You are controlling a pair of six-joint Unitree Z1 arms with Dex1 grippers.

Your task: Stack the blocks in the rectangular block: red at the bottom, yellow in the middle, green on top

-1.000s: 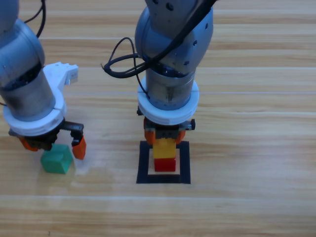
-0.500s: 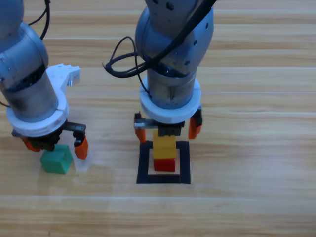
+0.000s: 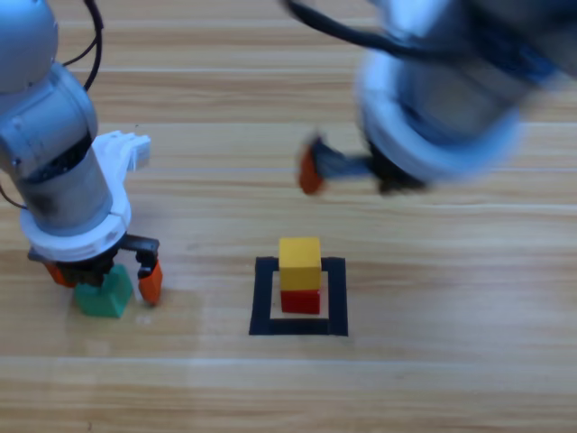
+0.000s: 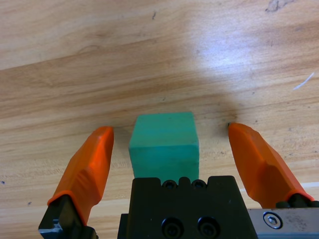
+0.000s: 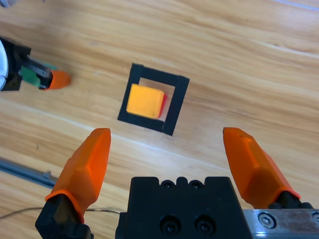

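Now, stack: yellow sits squarely on red, both inside the rectangular block of black tape on the desk. Two of three levels look done; only the top cube is missing.

Green: green rests on the desk well to the left of the tape outline, apart from the stack, nothing on it.

Left gripper: the left gripper is right down over green, and the left wrist view shows it best, with the cube lying between the two orange fingers. Fingers spread wide, a clear gap of bare wood on each side of the cube, so nothing is gripped yet.

Right gripper: the right gripper is up and away, above and to the right of the stack, blurred in the high view. Its wrist view shows the fingers wide apart and empty, with the yellow top and the tape outline far below.

Key relation: green sits centred in the left gripper's gap, its flat side faces turned toward the fingers. The left arm is plainly the nearer one.

Next, as a judgement: closing squarely on those side faces should do it, then a lift and a carry rightward to yellow.

Risk: a careless placement could nudge yellow off red.
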